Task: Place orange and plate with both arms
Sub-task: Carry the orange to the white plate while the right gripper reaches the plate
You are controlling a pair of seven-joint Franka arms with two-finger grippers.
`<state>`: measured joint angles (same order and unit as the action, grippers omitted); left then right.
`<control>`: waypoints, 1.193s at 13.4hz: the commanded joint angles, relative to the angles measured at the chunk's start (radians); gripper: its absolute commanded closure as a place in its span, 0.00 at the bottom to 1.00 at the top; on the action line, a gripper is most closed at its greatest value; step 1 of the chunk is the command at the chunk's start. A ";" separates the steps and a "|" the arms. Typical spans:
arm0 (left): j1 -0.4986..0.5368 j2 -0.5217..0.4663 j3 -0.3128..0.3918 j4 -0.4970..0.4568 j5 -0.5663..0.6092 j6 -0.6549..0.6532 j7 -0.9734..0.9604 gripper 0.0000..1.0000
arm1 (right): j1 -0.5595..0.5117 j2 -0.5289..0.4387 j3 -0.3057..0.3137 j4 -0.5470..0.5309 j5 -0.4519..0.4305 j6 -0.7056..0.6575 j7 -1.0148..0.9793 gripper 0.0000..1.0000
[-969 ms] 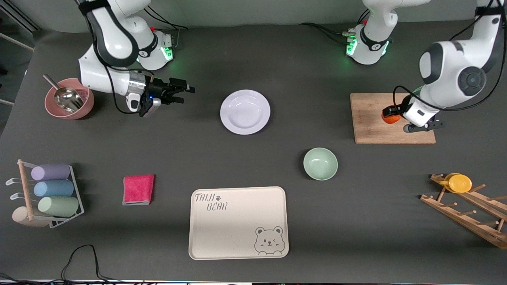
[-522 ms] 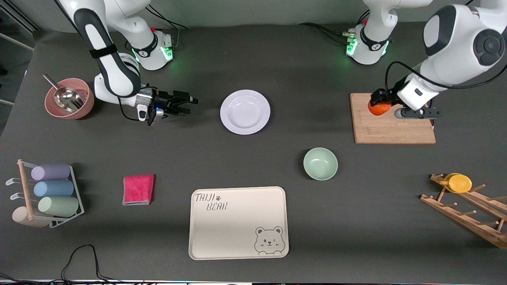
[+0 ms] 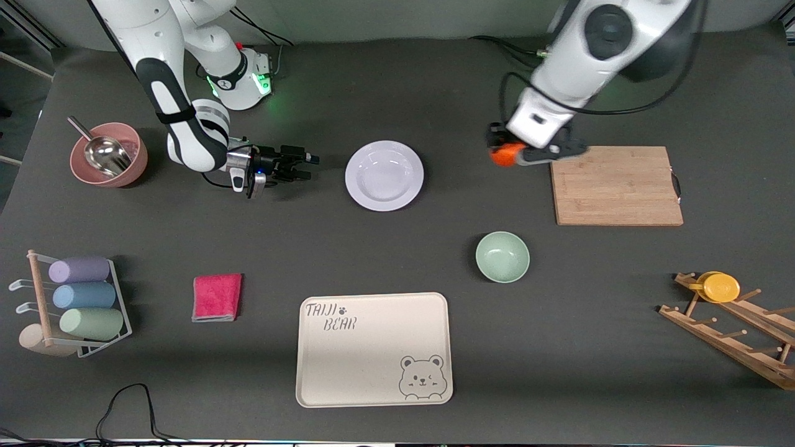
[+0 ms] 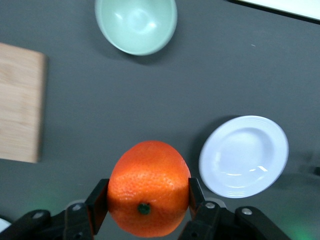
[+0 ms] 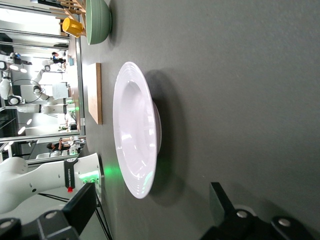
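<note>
The orange (image 3: 503, 154) hangs in the air with my left gripper (image 3: 507, 153) shut on it, over the dark table between the wooden cutting board (image 3: 615, 185) and the plate (image 3: 384, 176). In the left wrist view the orange (image 4: 148, 187) sits squeezed between both black fingers (image 4: 98, 205), stem end facing the camera, and the plate (image 4: 244, 156) lies below it to one side. My right gripper (image 3: 306, 167) is open and low over the table beside the plate, toward the right arm's end. The right wrist view shows the plate (image 5: 135, 130) just ahead of its spread fingers (image 5: 82, 207).
A pale green bowl (image 3: 502, 256) and a cream bear tray (image 3: 374, 349) lie nearer the front camera than the plate. A pink bowl with a metal scoop (image 3: 109, 162), a red cloth (image 3: 217, 297) and a cup rack (image 3: 74, 304) are at the right arm's end. A wooden rack (image 3: 733, 323) holds a yellow cup.
The left gripper has lifted the orange off the cutting board and carried it past the board's edge toward the plate. The right gripper has moved closer to the plate, still open.
</note>
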<state>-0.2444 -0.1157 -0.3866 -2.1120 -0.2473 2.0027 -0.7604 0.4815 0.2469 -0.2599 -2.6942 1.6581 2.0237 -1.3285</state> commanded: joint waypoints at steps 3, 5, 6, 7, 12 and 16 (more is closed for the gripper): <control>-0.068 0.151 -0.146 0.035 0.035 0.192 -0.305 1.00 | 0.002 0.086 -0.044 0.024 0.031 -0.082 -0.083 0.00; -0.133 0.214 -0.146 0.038 0.112 0.220 -0.408 1.00 | 0.000 0.100 -0.045 0.030 0.032 -0.088 -0.083 0.00; -0.166 0.243 -0.146 0.038 0.138 0.249 -0.451 1.00 | 0.000 0.101 -0.044 0.031 0.032 -0.088 -0.083 0.01; -0.206 0.278 -0.144 0.040 0.167 0.275 -0.497 1.00 | 0.000 0.106 -0.044 0.031 0.032 -0.088 -0.083 0.05; -0.305 0.457 -0.143 0.127 0.426 0.355 -0.776 1.00 | 0.002 0.106 -0.045 0.033 0.034 -0.088 -0.083 0.35; -0.364 0.634 -0.133 0.250 0.693 0.363 -0.991 1.00 | 0.002 0.106 -0.045 0.031 0.032 -0.088 -0.083 0.45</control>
<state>-0.5563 0.4177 -0.5394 -1.9509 0.3220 2.3717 -1.6314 0.4790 0.3423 -0.2981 -2.6675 1.6670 1.9515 -1.3788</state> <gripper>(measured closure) 0.322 0.436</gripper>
